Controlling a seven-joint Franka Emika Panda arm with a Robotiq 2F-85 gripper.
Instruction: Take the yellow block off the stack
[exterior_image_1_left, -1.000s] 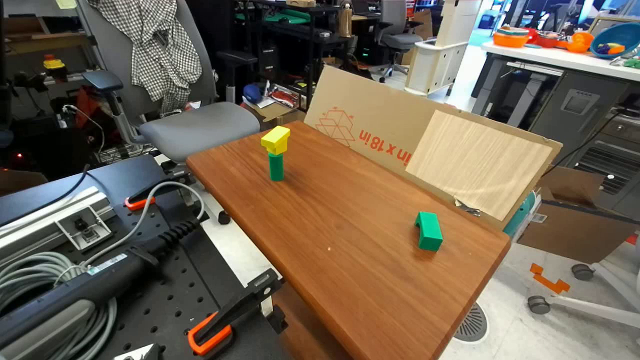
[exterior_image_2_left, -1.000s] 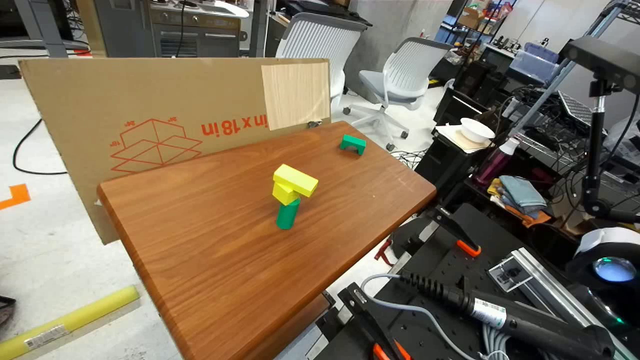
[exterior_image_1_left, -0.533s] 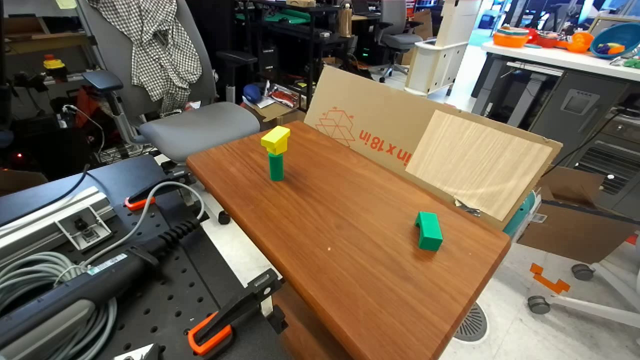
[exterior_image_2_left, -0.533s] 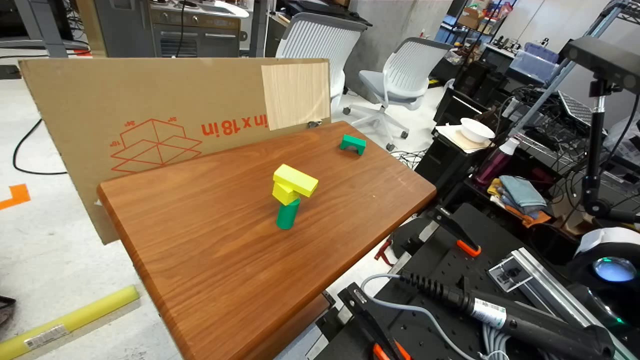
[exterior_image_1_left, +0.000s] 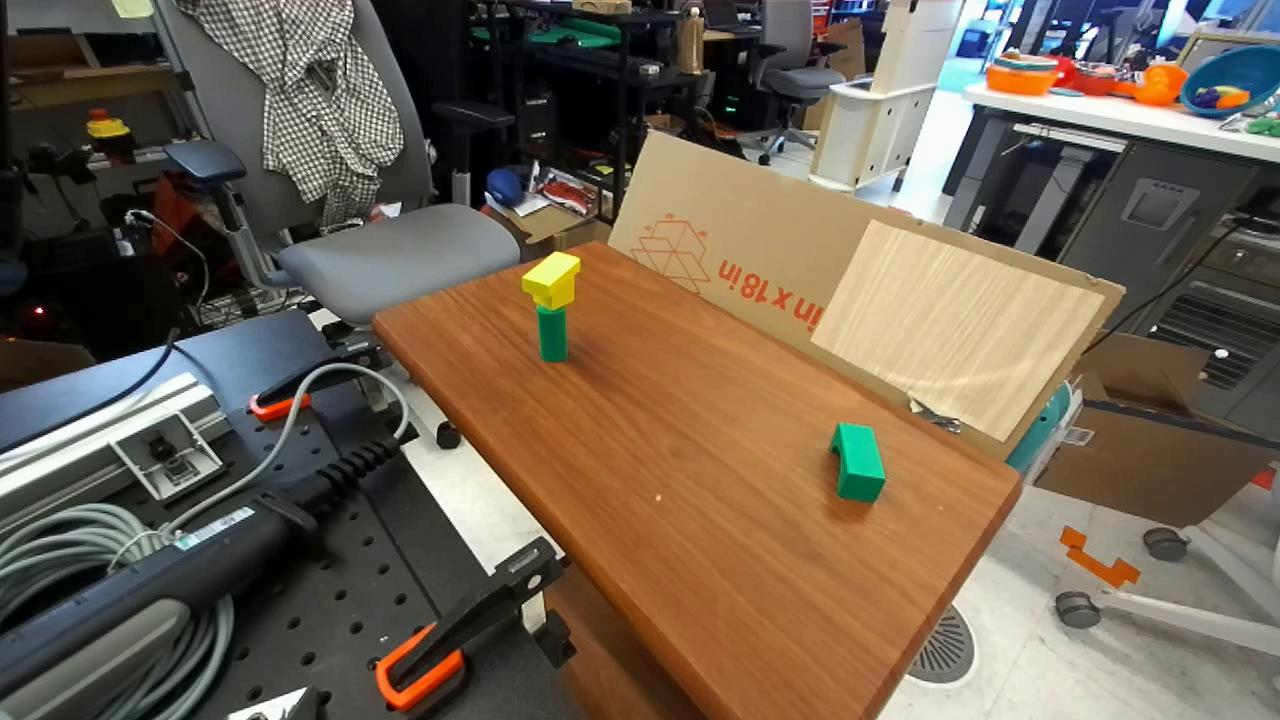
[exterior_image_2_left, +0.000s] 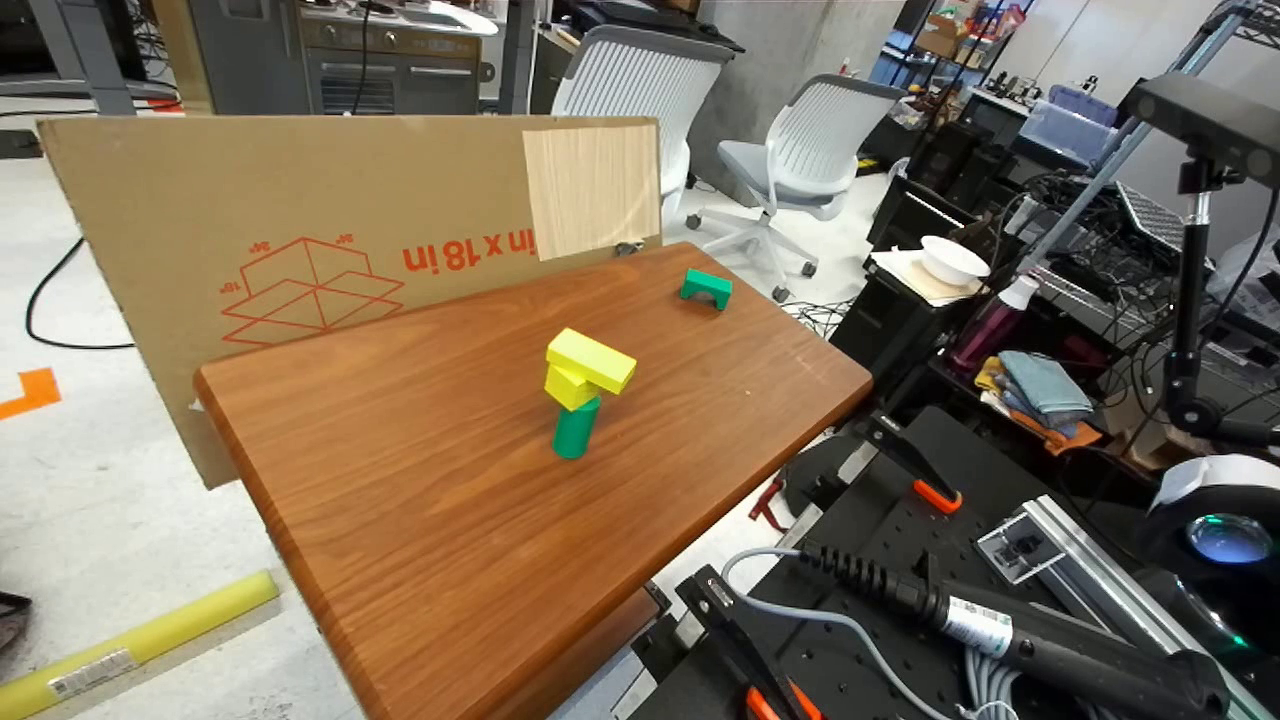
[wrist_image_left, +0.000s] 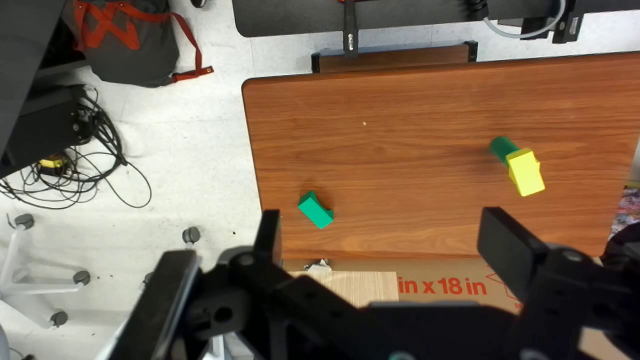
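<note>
The stack stands upright on the wooden table. Its base is a green cylinder (exterior_image_1_left: 552, 335), also seen in an exterior view (exterior_image_2_left: 575, 430) and the wrist view (wrist_image_left: 502, 147). A smaller yellow block (exterior_image_2_left: 567, 388) sits on the cylinder. A longer yellow block (exterior_image_2_left: 592, 360) lies across the top, jutting past one side; the top yellow block also shows in an exterior view (exterior_image_1_left: 551, 272) and the wrist view (wrist_image_left: 527, 174). My gripper (wrist_image_left: 381, 220) is wide open and empty, above the table; the stack is beyond its right finger, apart from it. The exterior views do not show the gripper.
A green arch block (exterior_image_1_left: 858, 462) lies on the wooden table (exterior_image_1_left: 690, 480), away from the stack. A cardboard sheet (exterior_image_2_left: 350, 220) stands along one long table edge. A black bench (exterior_image_1_left: 330, 560) with clamps and a cable runs along the opposite edge.
</note>
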